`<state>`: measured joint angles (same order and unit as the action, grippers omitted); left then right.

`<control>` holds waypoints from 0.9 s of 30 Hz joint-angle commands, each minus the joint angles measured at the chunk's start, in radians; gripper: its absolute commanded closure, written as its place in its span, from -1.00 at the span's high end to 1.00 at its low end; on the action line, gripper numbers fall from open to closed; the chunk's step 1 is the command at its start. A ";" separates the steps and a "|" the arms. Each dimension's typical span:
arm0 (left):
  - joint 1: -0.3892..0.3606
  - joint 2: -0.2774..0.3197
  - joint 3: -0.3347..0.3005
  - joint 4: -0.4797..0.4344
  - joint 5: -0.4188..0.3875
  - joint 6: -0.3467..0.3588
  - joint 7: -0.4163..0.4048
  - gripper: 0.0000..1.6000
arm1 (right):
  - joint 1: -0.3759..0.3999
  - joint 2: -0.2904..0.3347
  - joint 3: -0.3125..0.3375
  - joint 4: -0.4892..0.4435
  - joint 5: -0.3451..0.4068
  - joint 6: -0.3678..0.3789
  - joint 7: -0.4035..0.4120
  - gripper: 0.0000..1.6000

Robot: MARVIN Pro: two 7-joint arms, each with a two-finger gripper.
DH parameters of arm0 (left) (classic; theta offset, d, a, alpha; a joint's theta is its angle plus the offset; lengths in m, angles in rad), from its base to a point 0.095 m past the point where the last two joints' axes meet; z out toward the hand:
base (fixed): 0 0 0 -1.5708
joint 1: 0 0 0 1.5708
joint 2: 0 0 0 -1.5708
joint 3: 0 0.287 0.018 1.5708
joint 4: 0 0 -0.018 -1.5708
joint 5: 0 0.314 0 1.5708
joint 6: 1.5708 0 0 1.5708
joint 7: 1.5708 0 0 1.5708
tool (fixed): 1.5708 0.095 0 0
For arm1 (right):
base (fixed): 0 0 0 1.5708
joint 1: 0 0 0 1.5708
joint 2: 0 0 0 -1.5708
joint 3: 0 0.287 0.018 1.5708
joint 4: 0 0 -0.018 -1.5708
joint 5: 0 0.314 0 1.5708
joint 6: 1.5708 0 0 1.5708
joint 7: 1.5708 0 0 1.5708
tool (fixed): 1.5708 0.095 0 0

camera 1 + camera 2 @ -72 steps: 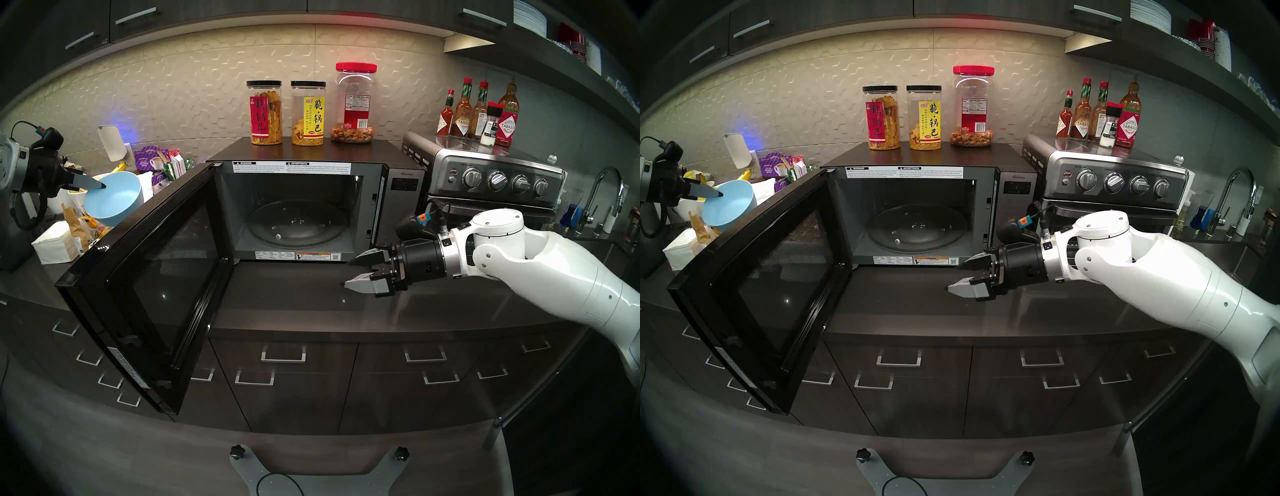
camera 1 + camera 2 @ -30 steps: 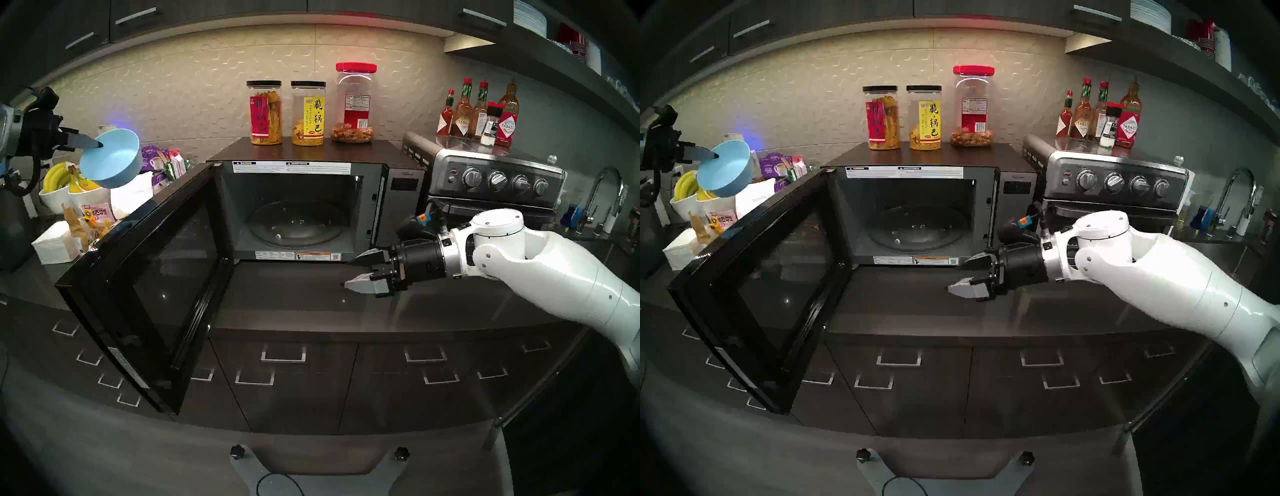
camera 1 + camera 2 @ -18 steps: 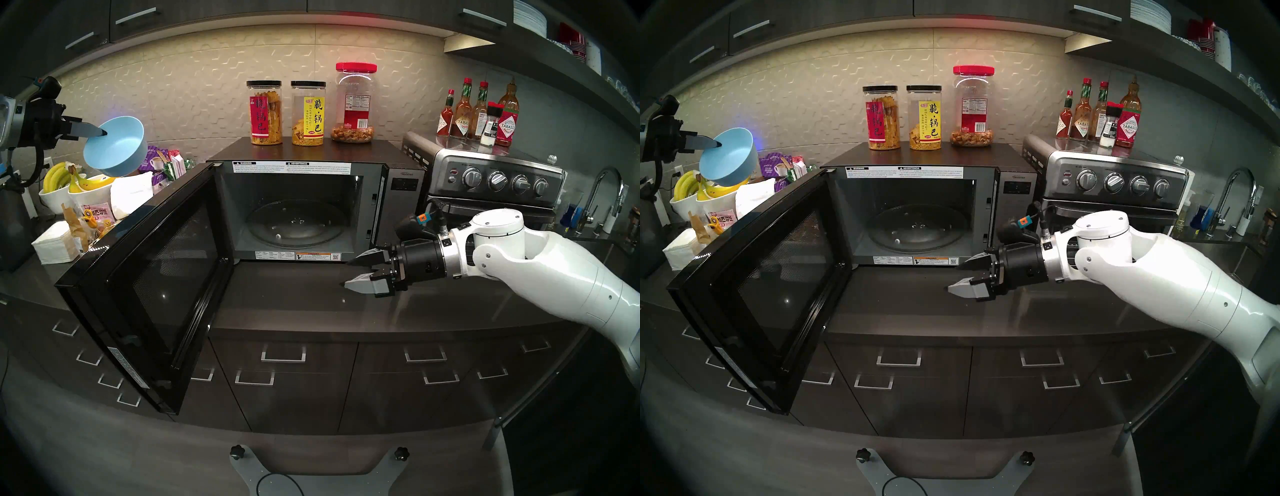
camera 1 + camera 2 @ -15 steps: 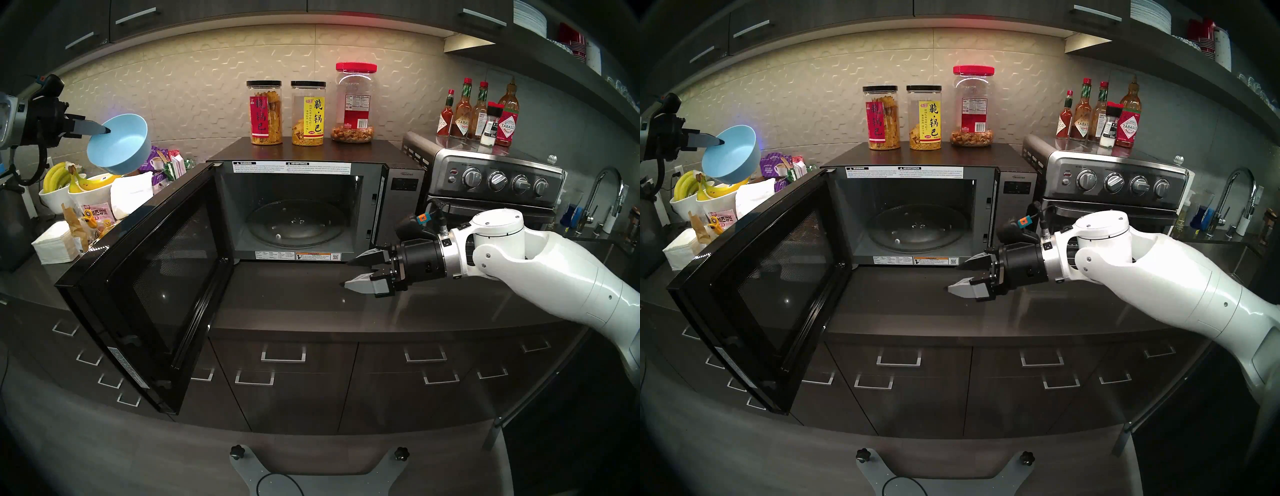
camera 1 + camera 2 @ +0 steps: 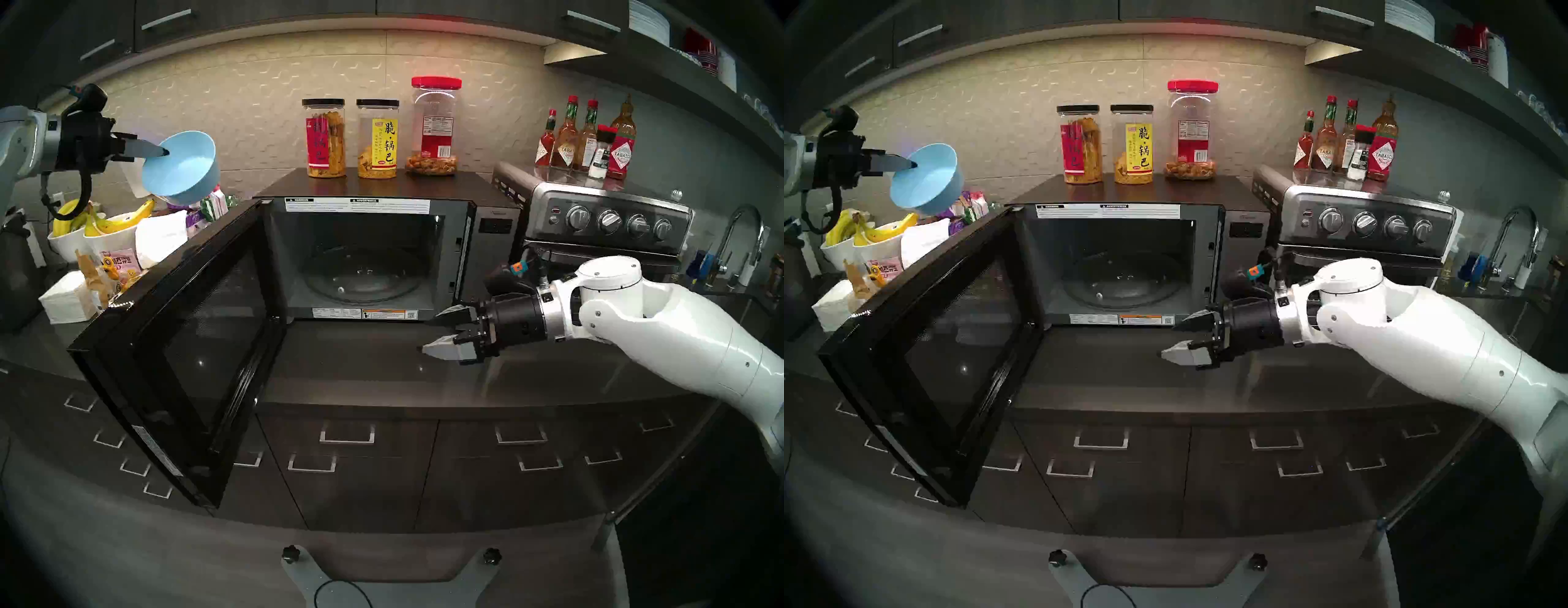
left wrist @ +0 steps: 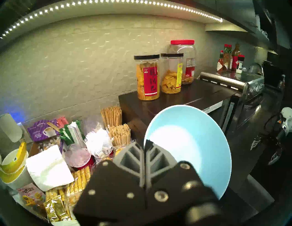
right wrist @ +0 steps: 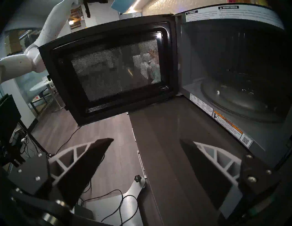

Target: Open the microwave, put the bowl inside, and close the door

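Note:
The microwave [image 5: 492, 237] stands open at the counter's back, its glass turntable [image 5: 365, 274] bare. Its black door [image 5: 182, 339] swings out to the left. High at the left, above the door's top edge, my left gripper [image 5: 163, 150] is shut on the rim of the tilted light-blue bowl [image 5: 182, 170]; the left wrist view shows the bowl [image 6: 192, 142] pinched between the fingers [image 6: 131, 156]. My right gripper [image 5: 426, 335] hovers open and empty just over the counter in front of the microwave's right side, the open door [image 7: 113, 69] ahead of it in the right wrist view.
Three snack jars [image 5: 377, 138] stand on the microwave. A steel toaster oven [image 5: 602, 220] with sauce bottles [image 5: 585, 136] sits to its right, a faucet [image 5: 738, 237] beyond. Left of the door are white bowls with bananas [image 5: 102, 223], napkins [image 5: 68, 299] and snack packets.
My left arm has lifted the bowl and carried it right, from beside the bananas to above the door's top edge. The right arm has not moved.

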<state>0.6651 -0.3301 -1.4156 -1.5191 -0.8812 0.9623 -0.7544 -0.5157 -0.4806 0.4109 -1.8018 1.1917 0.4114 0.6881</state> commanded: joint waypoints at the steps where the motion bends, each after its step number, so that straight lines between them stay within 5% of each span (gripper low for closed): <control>1: -0.111 -0.085 0.012 0.015 0.007 -0.002 0.021 -1.00 | 0.013 -0.002 0.013 -0.001 0.003 -0.004 -0.001 1.00; 20: -0.278 -0.262 0.127 0.106 0.056 -0.002 0.050 -1.00 | 0.013 -0.002 0.013 -0.001 0.003 -0.004 -0.001 1.00; 21: -0.331 -0.273 0.170 0.135 0.062 -0.002 0.046 -1.00 | 0.013 -0.002 0.013 -0.001 0.003 -0.004 -0.001 1.00; 23: -0.280 -0.287 0.130 0.119 0.062 -0.002 0.046 -1.00 | 0.013 -0.002 0.013 -0.001 0.003 -0.004 -0.001 1.00; 27: -0.339 -0.311 0.179 0.157 0.070 -0.002 0.035 -1.00 | 0.013 -0.002 0.013 -0.001 0.003 -0.004 -0.001 1.00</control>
<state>0.4339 -0.5769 -1.2581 -1.3927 -0.8126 0.9624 -0.6995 -0.5157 -0.4806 0.4108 -1.8018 1.1916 0.4114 0.6888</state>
